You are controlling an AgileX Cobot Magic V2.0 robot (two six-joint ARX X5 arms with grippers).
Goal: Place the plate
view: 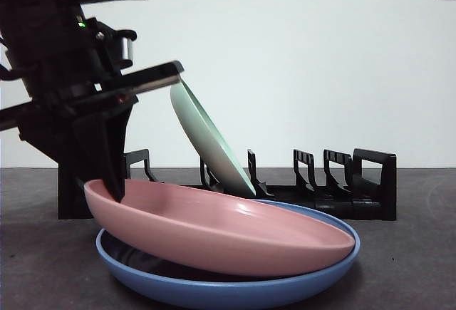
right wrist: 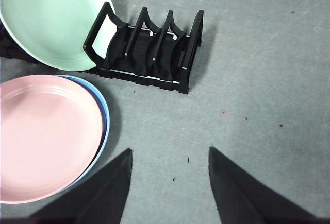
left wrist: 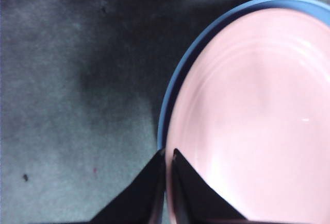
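Surface (right wrist: 268, 69): grey, matte, lightly speckled.
Dish rack (view: 335, 182): black, slotted, standing at the back of the surface, behind the stacked plates. Its right-hand slots are vacant.
Green plate (view: 206, 139): pale mint, leaning tilted in one of the rack's left slots, directly behind the pink plate.
Blue plate (view: 235, 288): lying flat on the surface in front of the rack, carrying the pink plate.
Pink plate (view: 214, 228): smooth, glossy, shallow with faint concentric rings; its right edge rests inside the blue plate, its left edge is raised clear.
Left gripper (left wrist: 168, 154): jaws nearly closed, pinching the pink plate's raised left rim.
Right gripper (right wrist: 170, 157): jaws about half open, holding nothing, above bare surface, apart from the plates and the rack.
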